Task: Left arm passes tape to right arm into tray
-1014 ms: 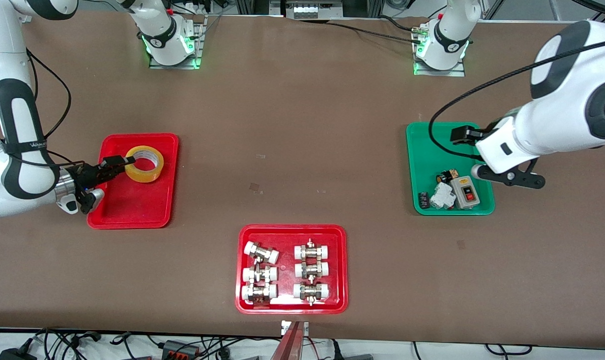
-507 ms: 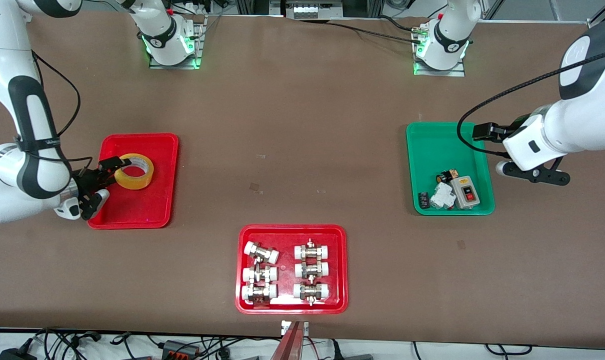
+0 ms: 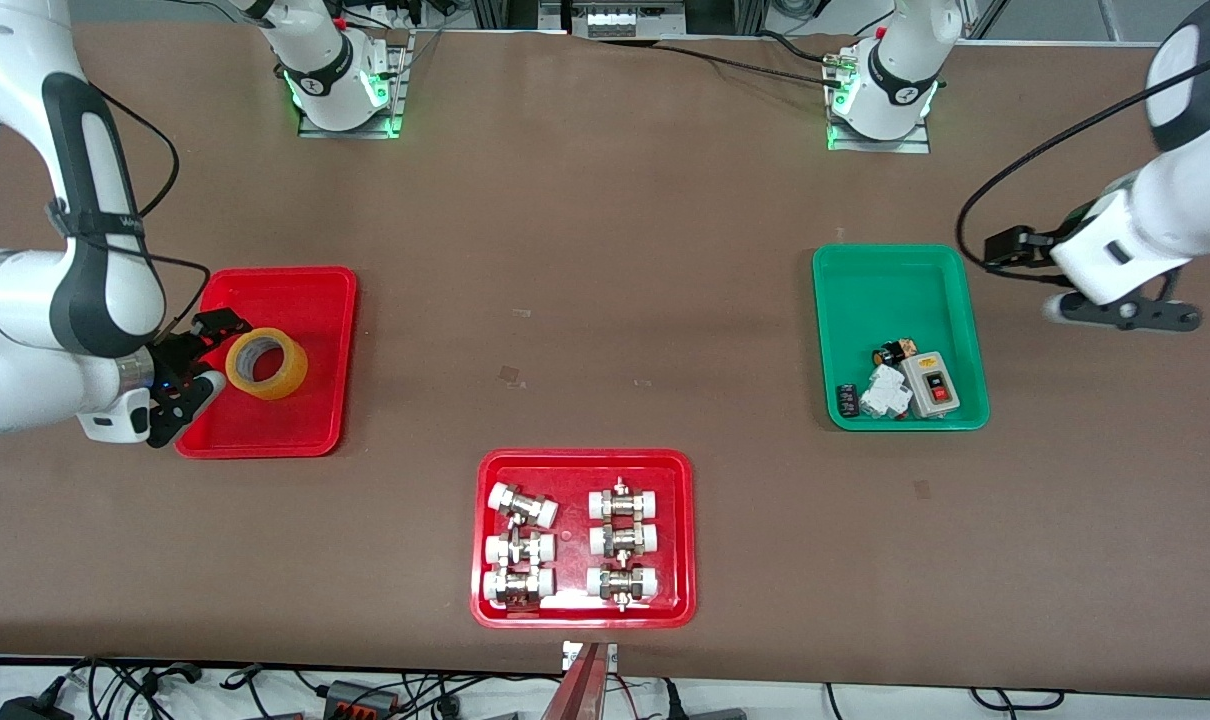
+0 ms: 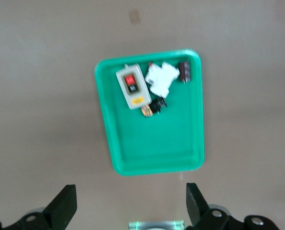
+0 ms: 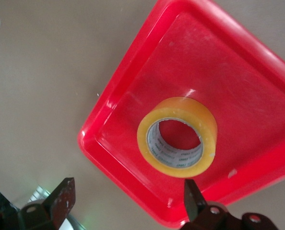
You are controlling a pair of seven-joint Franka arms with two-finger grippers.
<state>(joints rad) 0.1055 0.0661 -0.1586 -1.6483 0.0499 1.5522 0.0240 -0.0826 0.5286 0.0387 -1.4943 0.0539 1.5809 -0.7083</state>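
The yellow tape [image 3: 266, 363] lies in the plain red tray [image 3: 275, 278] toward the right arm's end of the table, free of any gripper. My right gripper [image 3: 197, 368] is open and empty, just over the tray's rim beside the tape. In the right wrist view the tape [image 5: 177, 136] rests on the tray [image 5: 128, 100], ahead of the spread right gripper [image 5: 128, 201]. My left gripper [image 3: 1125, 314] is open and empty, up over the table beside the green tray [image 3: 885, 290]. It also shows open in the left wrist view [image 4: 130, 211].
The green tray [image 4: 152, 148] holds a grey switch box [image 3: 931, 384] and small electrical parts. A wider red tray [image 3: 583, 460] with several metal fittings [image 3: 620, 545] stands near the table's front edge, at the middle.
My right gripper let go of the tape and drew back to the tray's edge; the tape settled lower in the tray. The left arm drew away from the green tray.
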